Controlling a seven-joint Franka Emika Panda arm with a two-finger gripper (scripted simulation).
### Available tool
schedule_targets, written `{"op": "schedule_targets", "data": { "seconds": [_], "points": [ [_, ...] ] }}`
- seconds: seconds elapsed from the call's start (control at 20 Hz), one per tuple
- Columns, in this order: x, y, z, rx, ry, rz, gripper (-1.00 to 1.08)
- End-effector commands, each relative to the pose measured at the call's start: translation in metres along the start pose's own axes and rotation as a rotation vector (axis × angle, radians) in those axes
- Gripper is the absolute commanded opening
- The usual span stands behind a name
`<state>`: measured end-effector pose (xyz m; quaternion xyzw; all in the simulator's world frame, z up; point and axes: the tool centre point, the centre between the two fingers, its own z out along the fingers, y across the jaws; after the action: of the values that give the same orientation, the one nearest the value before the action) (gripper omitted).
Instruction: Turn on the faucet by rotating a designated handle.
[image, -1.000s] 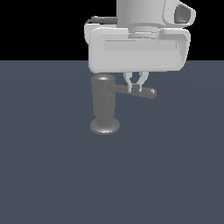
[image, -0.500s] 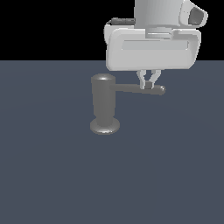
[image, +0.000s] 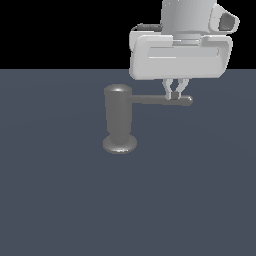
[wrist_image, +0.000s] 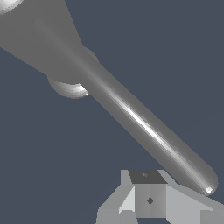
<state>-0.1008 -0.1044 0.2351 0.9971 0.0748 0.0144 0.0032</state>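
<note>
White pincer (image: 176, 95) pointing straight down beneath its broad wrist housing, fingers (image: 171, 89) drawn near together.

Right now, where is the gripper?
In the exterior view, the gripper is at the handle near its tip, to the exterior view's right of the faucet.

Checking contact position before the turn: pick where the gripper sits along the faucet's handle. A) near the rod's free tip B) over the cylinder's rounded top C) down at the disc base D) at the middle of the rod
A: in the exterior view the gripper reaches down to the handle close to its rounded free end, well away from the faucet body on the exterior view's left.
</note>
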Motion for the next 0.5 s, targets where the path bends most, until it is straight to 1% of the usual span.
{"op": "schedule_targets", "data": {
  "seconds": [0.0, 0.45],
  "points": [
    [0.010, 0.001, 0.004, 0.000, -0.003, -0.012, -1.00],
    [0.033, 0.022, 0.007, 0.002, -0.009, -0.005, -1.00]
  ]
}}
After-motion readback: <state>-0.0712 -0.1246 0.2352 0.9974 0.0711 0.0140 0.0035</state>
